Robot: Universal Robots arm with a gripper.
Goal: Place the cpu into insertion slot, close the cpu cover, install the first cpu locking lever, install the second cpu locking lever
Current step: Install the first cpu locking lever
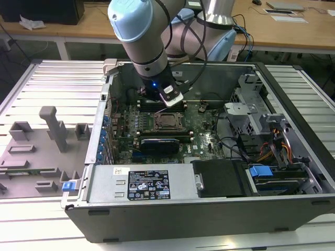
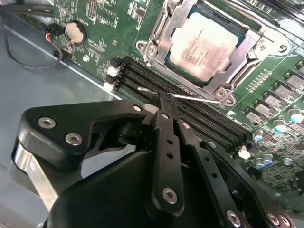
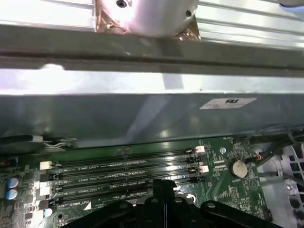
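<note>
The cpu [image 2: 204, 45] sits in the insertion slot [image 2: 227, 20] under the cpu cover [image 2: 240, 66]; just beside that slot the gripper [image 2: 159, 99], jaws clenched empty, hovers by a thin locking lever [image 2: 194, 98], probably stiff springy wire, best pushed near its end.

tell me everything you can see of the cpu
The cpu is a small flat square chip with a pale silvery-beige metal top, faintly smudged. It lies flat and level on the green motherboard, showing through the window of the silvery cpu cover, whose frame surrounds its edges.
</note>
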